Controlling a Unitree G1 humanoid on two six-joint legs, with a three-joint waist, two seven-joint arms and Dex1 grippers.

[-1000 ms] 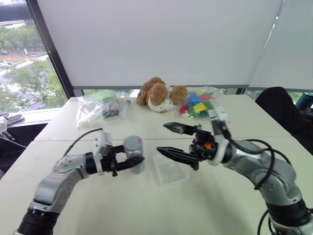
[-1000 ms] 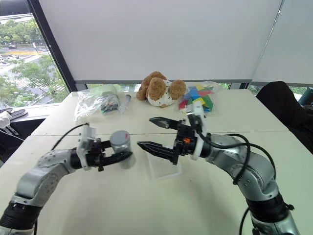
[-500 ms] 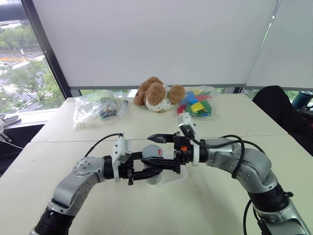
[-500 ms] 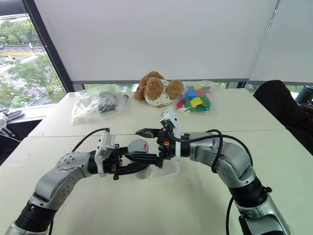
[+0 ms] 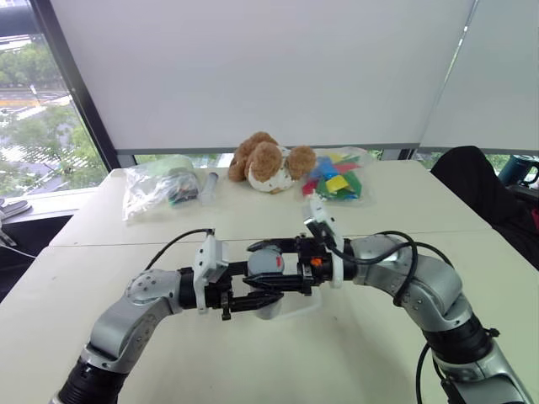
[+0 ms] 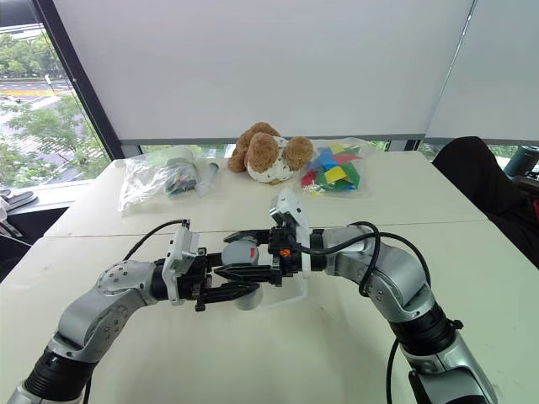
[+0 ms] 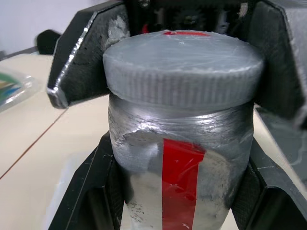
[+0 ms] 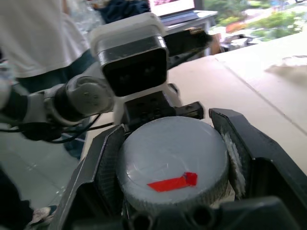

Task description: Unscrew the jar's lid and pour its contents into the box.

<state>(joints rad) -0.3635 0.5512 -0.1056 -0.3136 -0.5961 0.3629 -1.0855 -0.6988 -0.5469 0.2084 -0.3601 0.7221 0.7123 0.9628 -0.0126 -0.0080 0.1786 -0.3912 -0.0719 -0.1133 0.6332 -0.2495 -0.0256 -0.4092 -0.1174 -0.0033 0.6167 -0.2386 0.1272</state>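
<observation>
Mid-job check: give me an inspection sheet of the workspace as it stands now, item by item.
Surface: pale tabletop, seam across it.
Job's things: silvery-grey jar with red stripe held above the table; ribbed grey lid on; shallow clear plastic box beneath, behind the grippers.
Clutter: brown teddy bear, clear bag of coloured pieces, clear bag, clear tube, all at the far edge.
Grippers: left gripper shut on the jar; right gripper shut on the lid.
Cables: black cables along both arms.
Surroundings: white blinds, window, dark chair.
</observation>
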